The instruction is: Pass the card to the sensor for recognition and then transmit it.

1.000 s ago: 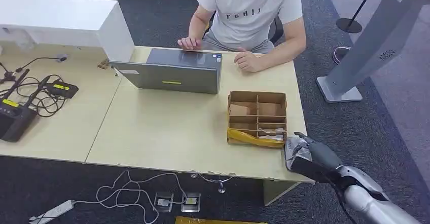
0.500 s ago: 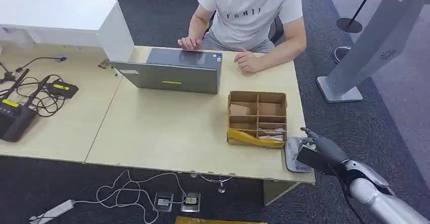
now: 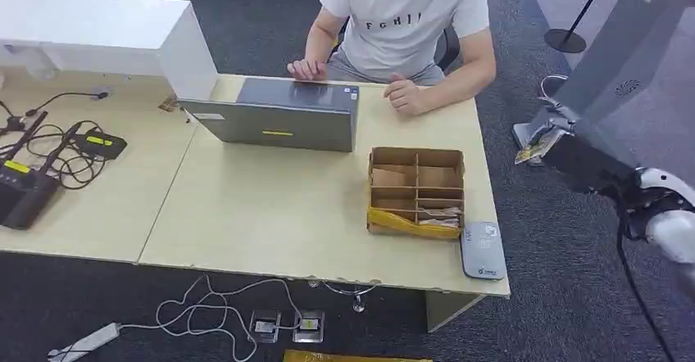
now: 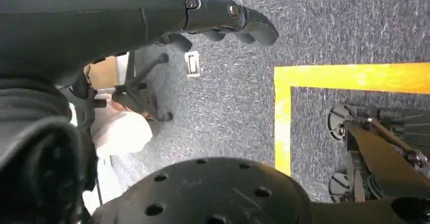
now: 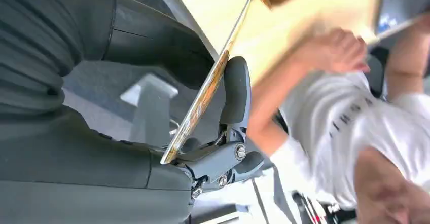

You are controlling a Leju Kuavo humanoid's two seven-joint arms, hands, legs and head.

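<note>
My right hand is raised off the table's right edge, level with the person's forearm. It pinches a thin yellowish card. The right wrist view shows the card edge-on, clamped between the thumb and a dark finger. The grey card sensor lies flat on the table's front right corner, apart from the hand. My left hand hangs over the carpet with its fingers loosely extended, holding nothing.
A cardboard divider box stands just behind the sensor. An open laptop lies before a seated person whose hands rest on the wooden table. A grey kiosk stand rises right of my hand. Cabled devices sit far left.
My right hand has lifted from the sensor at the table's corner and swung up and away to the right with the card. The sensor now lies uncovered.
</note>
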